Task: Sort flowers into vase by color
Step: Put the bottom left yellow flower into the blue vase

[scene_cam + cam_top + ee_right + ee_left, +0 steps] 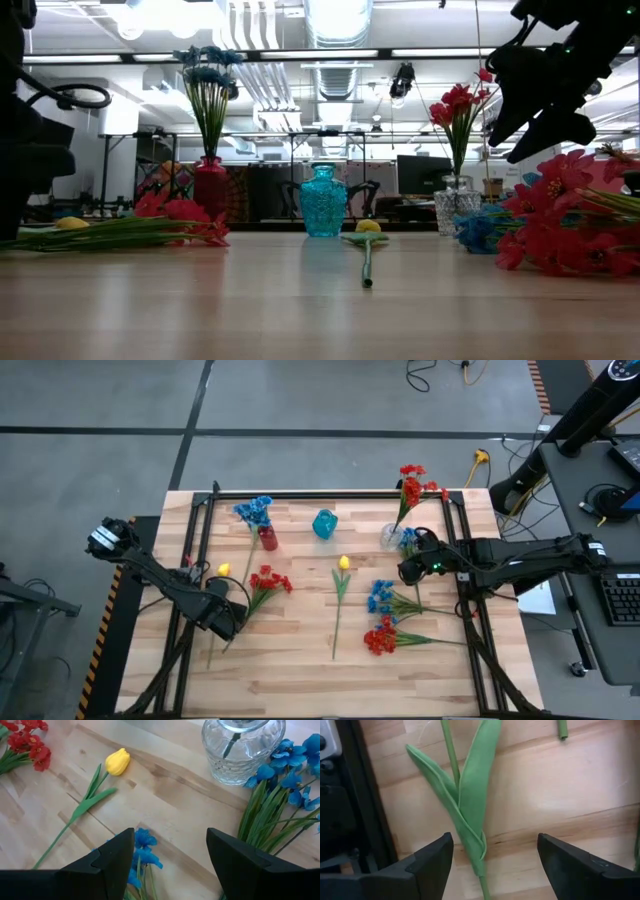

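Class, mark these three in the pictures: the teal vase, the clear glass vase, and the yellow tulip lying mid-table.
teal vase (pixel 323 203): low view, its body.
clear glass vase (pixel 242 749): right wrist view, its glass wall.
yellow tulip (pixel 343 563): high view, its bloom.

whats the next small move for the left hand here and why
Probably a short drop straight down and then a close. The left hand is open, its fingers either side of the left yellow tulip's green stem, which lies flat on the table and is not yet gripped. The right hand hangs open over blue flowers.
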`<state>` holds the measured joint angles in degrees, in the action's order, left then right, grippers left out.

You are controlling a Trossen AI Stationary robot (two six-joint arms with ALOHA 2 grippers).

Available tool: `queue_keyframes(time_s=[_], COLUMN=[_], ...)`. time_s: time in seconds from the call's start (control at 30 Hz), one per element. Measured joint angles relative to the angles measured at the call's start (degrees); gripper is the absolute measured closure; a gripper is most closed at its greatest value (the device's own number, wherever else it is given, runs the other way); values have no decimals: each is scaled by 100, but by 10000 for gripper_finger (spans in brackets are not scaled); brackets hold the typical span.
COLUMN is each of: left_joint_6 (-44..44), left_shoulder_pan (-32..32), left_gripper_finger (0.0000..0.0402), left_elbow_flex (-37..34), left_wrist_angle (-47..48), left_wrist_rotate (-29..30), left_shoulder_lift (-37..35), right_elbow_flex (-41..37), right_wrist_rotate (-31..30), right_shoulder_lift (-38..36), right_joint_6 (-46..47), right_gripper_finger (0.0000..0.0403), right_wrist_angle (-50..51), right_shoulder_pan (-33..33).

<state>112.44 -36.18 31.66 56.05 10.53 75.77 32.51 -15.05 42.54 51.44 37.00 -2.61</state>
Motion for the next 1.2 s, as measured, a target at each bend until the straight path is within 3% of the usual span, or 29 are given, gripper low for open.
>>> queue_keyframes(time_s=[0.6, 1.2], left_joint_6=[215, 386], left_shoulder_pan=[0, 2], left_gripper_finger=[146, 351], left_elbow_flex=[-72, -83], left_wrist_angle=[-77, -123], left_wrist_rotate=[74, 100], left_shoulder_lift=[0, 0], right_elbow_flex=[0, -2], right_wrist_rotate=[-4, -7], right_shoulder_lift=[0, 0], right_joint_6=[4, 4], right_gripper_finger=[163, 163], right_wrist_angle=[-1, -3], right_shoulder_pan=[0, 0])
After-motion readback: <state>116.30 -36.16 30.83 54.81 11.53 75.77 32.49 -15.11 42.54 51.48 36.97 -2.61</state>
